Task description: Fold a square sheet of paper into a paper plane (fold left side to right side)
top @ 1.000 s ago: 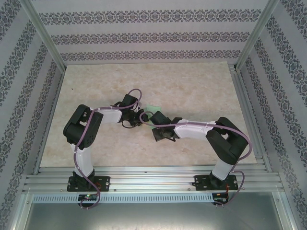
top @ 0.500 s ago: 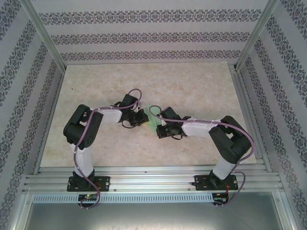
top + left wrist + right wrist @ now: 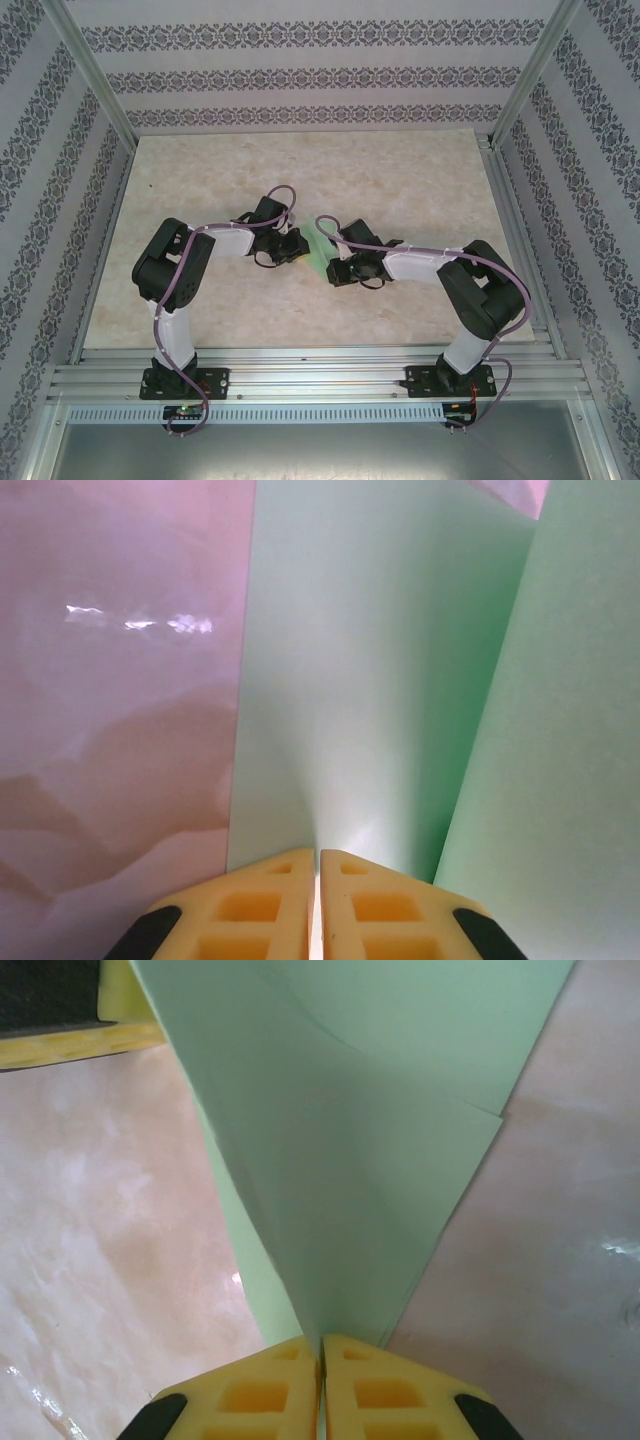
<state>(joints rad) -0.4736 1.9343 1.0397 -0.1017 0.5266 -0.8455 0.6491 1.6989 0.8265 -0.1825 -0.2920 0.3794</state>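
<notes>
The pale mint-green sheet of paper (image 3: 318,248), folded into pointed layers, stands up off the table between my two grippers. In the left wrist view the paper (image 3: 380,680) rises from my left gripper (image 3: 319,855), whose yellow pads are shut on its edge. A second flap (image 3: 580,780) leans in from the right. In the right wrist view the paper (image 3: 350,1160) narrows to a point in my right gripper (image 3: 321,1340), which is shut on it. From above, the left gripper (image 3: 298,245) and right gripper (image 3: 335,262) face each other across the paper.
The marbled table top (image 3: 400,180) lies open behind and to both sides of the arms. Patterned walls and metal posts (image 3: 95,75) enclose it. A yellow pad of the left gripper's fingers (image 3: 60,1020) shows beyond the paper in the right wrist view.
My right gripper has turned in place, across from the left gripper. The paper now stands between them. The left arm has hardly moved.
</notes>
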